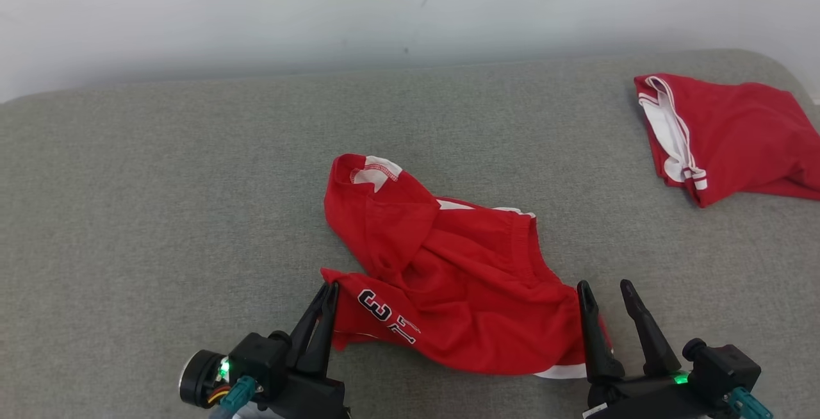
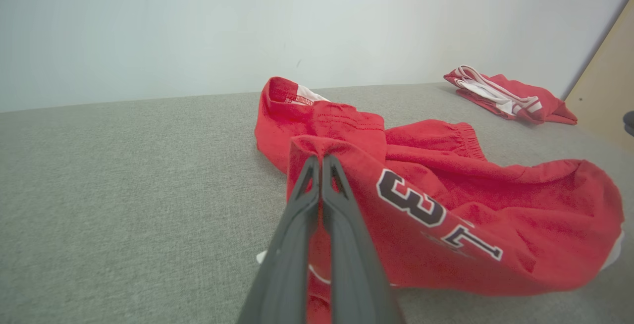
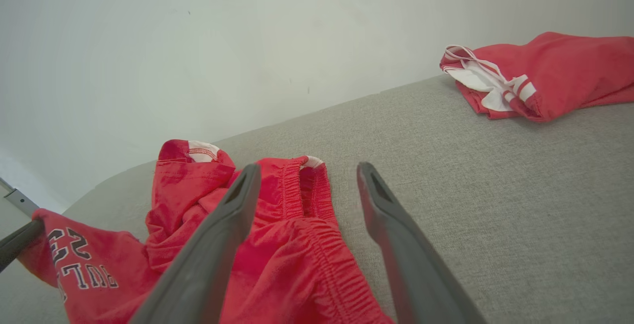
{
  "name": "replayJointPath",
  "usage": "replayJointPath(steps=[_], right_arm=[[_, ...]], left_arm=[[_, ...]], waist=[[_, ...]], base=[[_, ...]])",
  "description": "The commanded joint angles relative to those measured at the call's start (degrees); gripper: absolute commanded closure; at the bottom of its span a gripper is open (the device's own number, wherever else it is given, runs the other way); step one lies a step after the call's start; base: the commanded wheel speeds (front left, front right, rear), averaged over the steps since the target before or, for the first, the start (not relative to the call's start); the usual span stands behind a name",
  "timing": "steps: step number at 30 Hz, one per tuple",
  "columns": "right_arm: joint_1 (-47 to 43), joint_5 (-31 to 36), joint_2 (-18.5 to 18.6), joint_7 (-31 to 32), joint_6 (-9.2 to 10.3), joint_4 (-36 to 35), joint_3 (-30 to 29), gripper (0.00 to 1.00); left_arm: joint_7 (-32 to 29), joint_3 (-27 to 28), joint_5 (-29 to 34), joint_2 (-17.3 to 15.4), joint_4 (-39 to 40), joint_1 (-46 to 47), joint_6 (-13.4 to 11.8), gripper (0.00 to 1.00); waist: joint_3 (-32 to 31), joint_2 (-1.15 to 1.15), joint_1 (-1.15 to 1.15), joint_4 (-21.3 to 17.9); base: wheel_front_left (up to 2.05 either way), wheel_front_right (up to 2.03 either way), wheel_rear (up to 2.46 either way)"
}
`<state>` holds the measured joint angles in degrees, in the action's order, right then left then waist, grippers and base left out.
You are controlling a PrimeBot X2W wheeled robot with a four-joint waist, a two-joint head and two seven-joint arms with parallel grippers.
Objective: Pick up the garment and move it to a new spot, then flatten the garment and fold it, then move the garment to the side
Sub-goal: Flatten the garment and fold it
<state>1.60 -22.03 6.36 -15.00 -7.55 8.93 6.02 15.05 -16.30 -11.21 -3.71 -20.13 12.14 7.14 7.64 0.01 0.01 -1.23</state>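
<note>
Head view: crumpled red garment (image 1: 461,278) at the near middle of a grey cushion (image 1: 160,214), a dark printed 3 by its left corner. On that corner, left gripper (image 1: 329,287) pressed together, pinching the cloth; in the left wrist view, hem draped over the closed tips, clear of the cushion. At the garment's right edge, right gripper (image 1: 605,286) spread wide, one finger over red cloth, the other above bare grey. Well apart at the far right, second garment (image 1: 724,131), red with white trim, near a pale wall (image 1: 384,9).
</note>
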Motion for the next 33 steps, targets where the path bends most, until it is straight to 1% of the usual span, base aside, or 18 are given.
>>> replayJointPath(steps=[1,8,12,18,23,27,28,33], right_arm=[[-0.4,0.4,-0.3,-0.2,0.11,0.2,0.0,0.0],[1.2,0.3,0.0,-0.2,0.11,0.8,0.8,0.0],[0.7,0.1,0.0,-0.2,0.11,0.9,0.1,0.0],[-1.3,0.4,-0.5,-0.2,0.11,0.8,-0.9,0.0],[-1.9,0.3,-0.5,-0.1,0.11,0.7,-1.3,0.0],[-2.3,0.3,-0.5,-0.1,0.11,0.6,-1.7,0.0],[-2.3,0.3,-0.5,-0.1,0.11,0.6,-1.7,0.0],[-2.2,0.6,-0.6,-0.1,0.11,0.4,-2.0,0.0]], left_arm=[[0.2,-0.4,-0.7,-0.5,0.4,-0.2,0.4,1.0],[0.2,-2.6,-1.2,-1.4,0.8,3.2,0.3,1.0],[0.2,-3.6,-2.2,-1.8,1.8,2.7,0.3,1.0],[0.2,-4.1,-3.2,-2.4,5.2,-2.6,0.3,1.0],[0.0,-6.0,-4.3,-3.5,8.3,-9.0,0.3,1.0],[-2.4,-9.6,-5.6,-4.8,12.6,-14.6,0.3,1.0],[-2.4,-9.6,-5.6,-4.8,12.6,-14.6,0.3,1.0],[-5.9,-12.5,-7.5,-6.5,19.1,-19.1,0.3,1.0]], waist=[[-0.1,-0.01,-0.01,0.7],[-0.4,-0.01,-0.01,0.4],[-1.0,-0.01,-0.01,0.6],[-1.9,-0.01,-0.01,2.1],[-2.2,-0.01,-0.01,4.0],[-2.3,-0.01,-0.01,5.5],[-2.3,-0.01,-0.01,5.5],[-2.0,-0.01,-0.01,6.7]], base=[[0.0,0.0,0.0],[0.0,0.0,0.0],[0.0,0.0,0.0],[0.0,0.0,0.0],[0.0,0.0,0.0],[0.0,0.0,0.0],[0.0,0.0,0.0],[0.0,0.0,0.0]])
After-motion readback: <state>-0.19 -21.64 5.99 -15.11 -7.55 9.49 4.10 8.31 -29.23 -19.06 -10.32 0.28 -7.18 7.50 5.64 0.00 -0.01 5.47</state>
